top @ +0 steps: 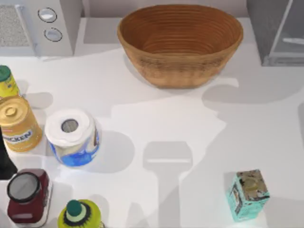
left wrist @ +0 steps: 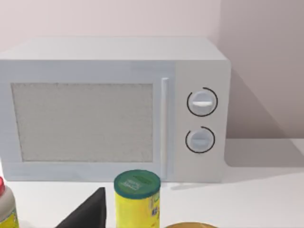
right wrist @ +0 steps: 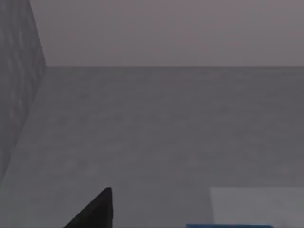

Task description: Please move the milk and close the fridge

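Milk at the fridge, door open

Blue milk (right wrist: 229, 226) edges into my right wrist view against the grey fridge (top: 278, 31) interior, at the table's far right corner. One dark fingertip (right wrist: 97, 209) shows; whether my right gripper grips, I cannot tell.

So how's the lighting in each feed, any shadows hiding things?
Top view: bright, with soft grey shadows on the table beside the basket and paper roll. Left wrist view: evenly lit microwave. Right wrist view: dim grey.
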Motion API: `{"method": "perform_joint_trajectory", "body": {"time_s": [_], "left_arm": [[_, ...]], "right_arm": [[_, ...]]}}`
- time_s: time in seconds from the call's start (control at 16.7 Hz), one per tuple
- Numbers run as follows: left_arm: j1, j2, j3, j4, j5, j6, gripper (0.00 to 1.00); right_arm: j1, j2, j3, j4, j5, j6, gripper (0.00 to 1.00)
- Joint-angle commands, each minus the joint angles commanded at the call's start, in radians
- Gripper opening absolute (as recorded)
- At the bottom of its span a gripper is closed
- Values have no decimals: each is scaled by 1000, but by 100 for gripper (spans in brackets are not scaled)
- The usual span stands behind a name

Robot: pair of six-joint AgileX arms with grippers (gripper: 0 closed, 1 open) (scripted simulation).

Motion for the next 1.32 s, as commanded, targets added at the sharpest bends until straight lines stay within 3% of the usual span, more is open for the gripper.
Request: {"method": "perform_joint_trajectory", "body": {"time_s": [0.3, 0.96, 1.32], "left_arm": [[0, 0, 0, 0, 0, 0, 100], [0, 0, 0, 0, 0, 0, 100], [0, 0, 0, 0, 0, 0, 100]], "right_arm": [[24, -369, -226, -60, 34, 11, 100], [126, -1655, -989, -277, 118, 35, 100], [176, -2022, -1291, -371, 142, 43, 100]]}}
